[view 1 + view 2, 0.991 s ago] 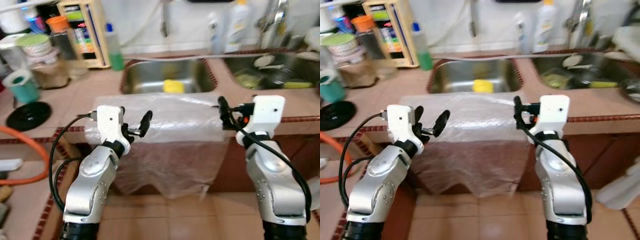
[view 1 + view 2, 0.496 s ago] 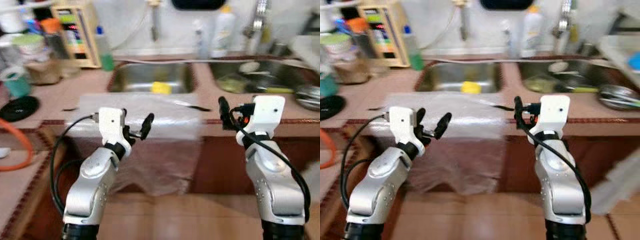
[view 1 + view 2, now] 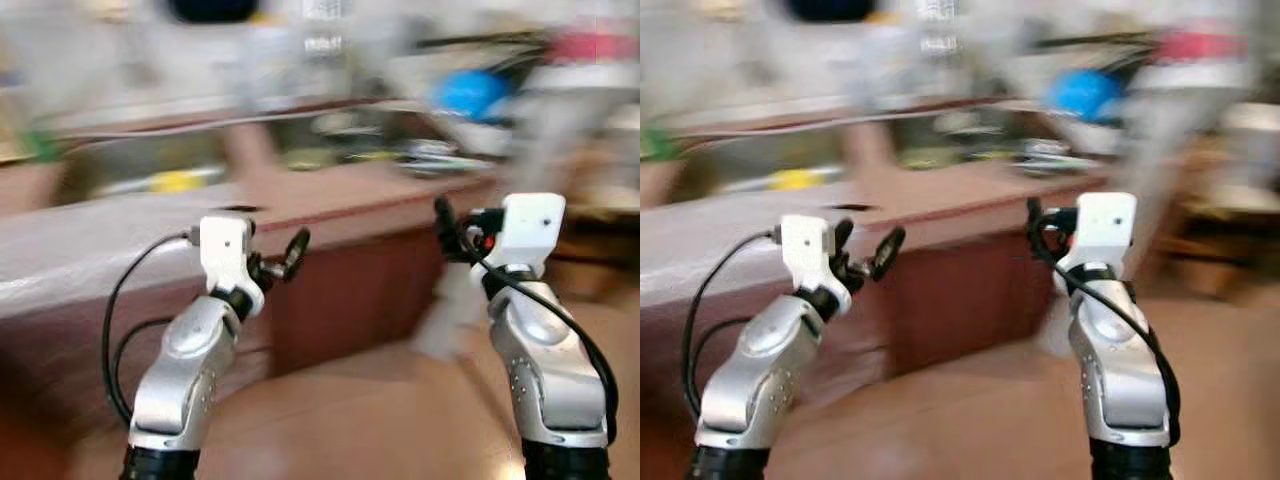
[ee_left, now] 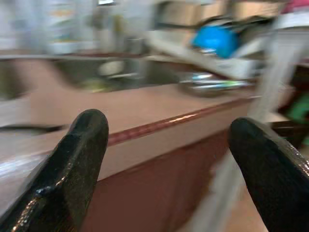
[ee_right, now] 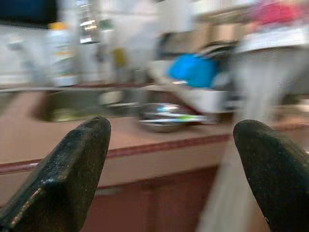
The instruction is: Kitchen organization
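Observation:
Everything is smeared by motion. My left gripper [image 3: 275,260] is raised before the reddish tiled counter [image 3: 340,205], open, with nothing between its fingers [image 4: 72,169]. A little higher, my right gripper [image 3: 452,232] is held up off the counter's right end, also open and empty, its fingers [image 5: 63,179] wide apart. A sink holding a yellow thing [image 3: 175,182] lies at the back left. The pale plastic sheet [image 3: 60,255] drapes over the counter edge at far left. Shiny metal dishes [image 5: 166,118] sit on the counter near a second sink [image 5: 77,104].
A blue object [image 3: 470,92] rests on a white rack behind the counter's right end. A pale upright post [image 3: 540,130] stands to the right. Brown tiled floor [image 3: 380,420] stretches below and to the right of the counter front.
The whole picture has swept leftward, so the camera has turned right; the sheet and first sink now lie at far left. Both arms keep the same raised, open pose.

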Tool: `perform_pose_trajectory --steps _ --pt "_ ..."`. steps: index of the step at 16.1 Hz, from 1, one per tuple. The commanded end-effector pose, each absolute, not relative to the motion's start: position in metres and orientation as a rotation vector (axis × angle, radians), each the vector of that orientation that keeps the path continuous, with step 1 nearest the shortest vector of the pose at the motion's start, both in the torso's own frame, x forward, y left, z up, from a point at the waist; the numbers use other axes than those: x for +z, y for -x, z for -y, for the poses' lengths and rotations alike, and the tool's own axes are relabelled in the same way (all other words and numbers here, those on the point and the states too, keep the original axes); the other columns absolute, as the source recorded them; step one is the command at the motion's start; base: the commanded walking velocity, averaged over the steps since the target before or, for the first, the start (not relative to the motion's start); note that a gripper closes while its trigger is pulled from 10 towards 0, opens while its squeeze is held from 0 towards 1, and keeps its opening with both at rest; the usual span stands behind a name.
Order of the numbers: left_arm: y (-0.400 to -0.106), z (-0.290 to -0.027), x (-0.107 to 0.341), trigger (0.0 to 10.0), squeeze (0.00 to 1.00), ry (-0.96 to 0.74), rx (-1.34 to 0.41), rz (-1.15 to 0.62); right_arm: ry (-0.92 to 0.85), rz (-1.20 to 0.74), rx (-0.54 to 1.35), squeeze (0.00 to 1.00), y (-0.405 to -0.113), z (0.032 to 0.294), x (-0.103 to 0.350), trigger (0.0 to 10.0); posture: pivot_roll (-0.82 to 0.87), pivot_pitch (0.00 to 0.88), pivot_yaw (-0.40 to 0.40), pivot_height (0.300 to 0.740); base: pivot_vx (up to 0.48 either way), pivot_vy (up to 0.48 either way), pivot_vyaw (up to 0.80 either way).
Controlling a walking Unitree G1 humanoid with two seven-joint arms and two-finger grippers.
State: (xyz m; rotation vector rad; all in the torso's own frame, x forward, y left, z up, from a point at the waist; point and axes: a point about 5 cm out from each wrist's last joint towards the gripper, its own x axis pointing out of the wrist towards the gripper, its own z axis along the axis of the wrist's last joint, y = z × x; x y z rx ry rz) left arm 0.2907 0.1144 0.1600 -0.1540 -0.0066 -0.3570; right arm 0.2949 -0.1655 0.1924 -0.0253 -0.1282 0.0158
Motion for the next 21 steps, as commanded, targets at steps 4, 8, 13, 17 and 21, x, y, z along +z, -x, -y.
perform_pose_trajectory --steps 4,8,13,17,21 --pt "-0.2911 -0.1231 0.1592 10.0 0.0 0.13 -0.333 0.006 0.015 0.147 0.052 0.0 -0.2947 0.155 0.1961 10.0 0.04 0.0 0.072 0.74 0.0 -0.462 -0.63" --pt "-0.2918 -0.1259 0.1583 10.0 0.0 0.137 -0.306 0.01 0.014 0.142 0.056 0.0 -0.2945 0.1546 0.1939 10.0 0.04 0.0 0.071 0.74 0.0 -0.099 0.0" --pt "-0.2934 -0.1306 0.1557 10.0 0.0 0.141 -0.263 0.004 0.01 0.137 0.069 0.0 -0.2916 0.1537 0.1909 10.0 0.04 0.0 0.078 0.74 0.0 0.0 0.0" --pt "-0.2944 -0.1278 0.1587 10.0 0.0 0.154 -0.282 0.022 0.01 0.141 0.072 0.0 -0.2905 0.1532 0.1912 10.0 0.04 0.0 0.083 0.74 0.0 0.0 0.0" --pt "-0.2932 -0.126 0.1583 10.0 0.0 0.162 -0.295 0.021 0.007 0.138 0.07 0.0 -0.2894 0.1528 0.19 10.0 0.03 0.0 0.086 0.74 0.319 0.0 0.0"
